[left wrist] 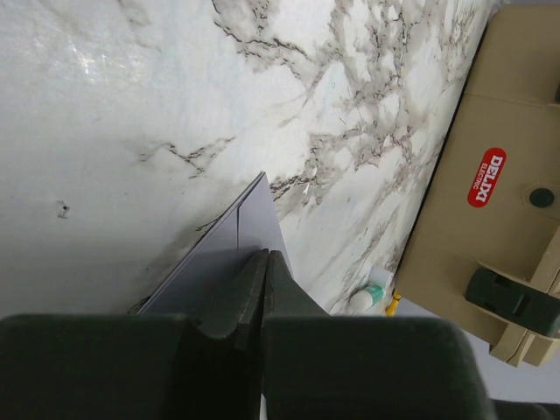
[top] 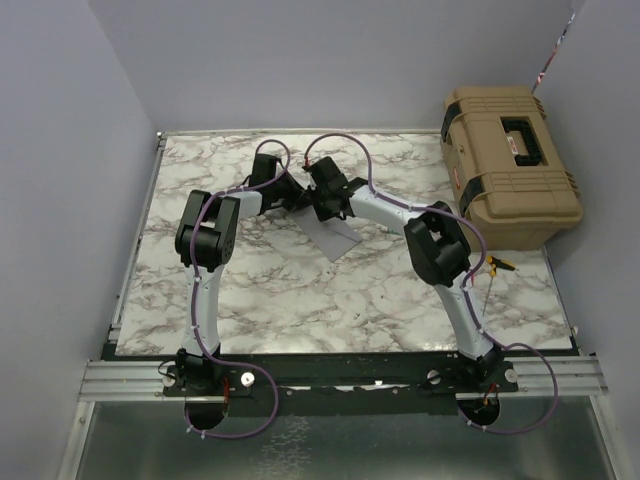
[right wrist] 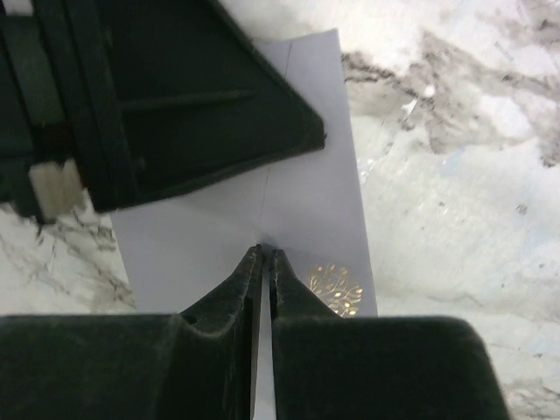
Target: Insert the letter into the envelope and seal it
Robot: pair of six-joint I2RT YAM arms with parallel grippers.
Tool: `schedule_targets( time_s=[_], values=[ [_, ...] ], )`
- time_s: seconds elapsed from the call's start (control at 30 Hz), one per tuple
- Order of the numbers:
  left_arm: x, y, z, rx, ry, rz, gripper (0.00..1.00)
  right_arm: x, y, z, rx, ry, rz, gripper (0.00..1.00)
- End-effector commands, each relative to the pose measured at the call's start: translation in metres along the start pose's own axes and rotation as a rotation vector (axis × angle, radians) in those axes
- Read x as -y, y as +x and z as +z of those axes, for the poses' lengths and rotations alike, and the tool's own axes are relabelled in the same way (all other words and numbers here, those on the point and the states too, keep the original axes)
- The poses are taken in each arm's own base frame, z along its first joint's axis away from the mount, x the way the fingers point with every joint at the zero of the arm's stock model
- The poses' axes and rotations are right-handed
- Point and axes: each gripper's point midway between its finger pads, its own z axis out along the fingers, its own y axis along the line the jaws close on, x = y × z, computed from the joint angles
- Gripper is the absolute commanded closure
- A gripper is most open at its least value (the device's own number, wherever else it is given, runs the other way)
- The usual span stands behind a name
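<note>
Arms: both pale arms rise from the near edge of the table and bend inward, so their wrists meet over the far middle.
Left gripper (left wrist: 262, 259): dark fingers pressed together, pinching one edge of the flat grey-lavender paper envelope (left wrist: 229, 248).
Right gripper (right wrist: 265, 256): fingers nearly shut at the middle of the envelope's face, just beside the left gripper's dark body.
Envelope: at the table's far middle, its free end pointing toward the near right; whether that end touches the surface cannot be told.
Emblem: a round gold ornamental mark (right wrist: 336, 290) on the envelope, just beside the right fingertips.
Table: white-and-grey marble-patterned top (top: 300, 300).
Case: tan hard plastic case (top: 510, 170) with a black handle, at the far right corner.
</note>
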Motion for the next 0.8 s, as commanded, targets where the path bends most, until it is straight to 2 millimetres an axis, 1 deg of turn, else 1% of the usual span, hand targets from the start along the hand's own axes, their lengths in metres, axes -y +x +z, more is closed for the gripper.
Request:
schedule_targets(
  time_s=[0.0,0.2,0.27,0.43,0.53,0.6,0.67,0.77],
  values=[
    [-0.1,0.035,0.004,-0.075,-0.271,-0.099,1.0,-0.012,0.092,-0.005,-0.272,-0.023,-0.088,0.94],
    [-0.103,0.036,0.003,-0.078,-0.276,-0.095,1.0,-0.006,0.103,-0.009,-0.293,0.008,-0.062,0.98],
    [-0.103,0.035,0.002,-0.077,-0.275,-0.091,1.0,-0.007,0.103,-0.011,-0.288,0.007,-0.044,0.99],
    [-0.103,0.037,0.002,-0.085,-0.272,-0.08,1.0,-0.011,0.102,-0.013,-0.283,-0.025,0.015,0.99],
    [-0.104,0.037,0.001,-0.088,-0.271,-0.076,1.0,-0.008,0.104,-0.014,-0.286,-0.025,0.046,1.0],
    [-0.103,0.038,0.002,-0.094,-0.266,-0.072,1.0,-0.01,0.104,-0.016,-0.289,-0.063,0.087,0.99],
    [-0.104,0.038,0.002,-0.096,-0.265,-0.072,1.0,-0.006,0.099,-0.017,-0.278,-0.087,0.152,0.99],
    [-0.103,0.039,0.002,-0.103,-0.26,-0.064,1.0,0.002,0.078,-0.021,-0.23,-0.125,0.245,0.99]
  ],
)
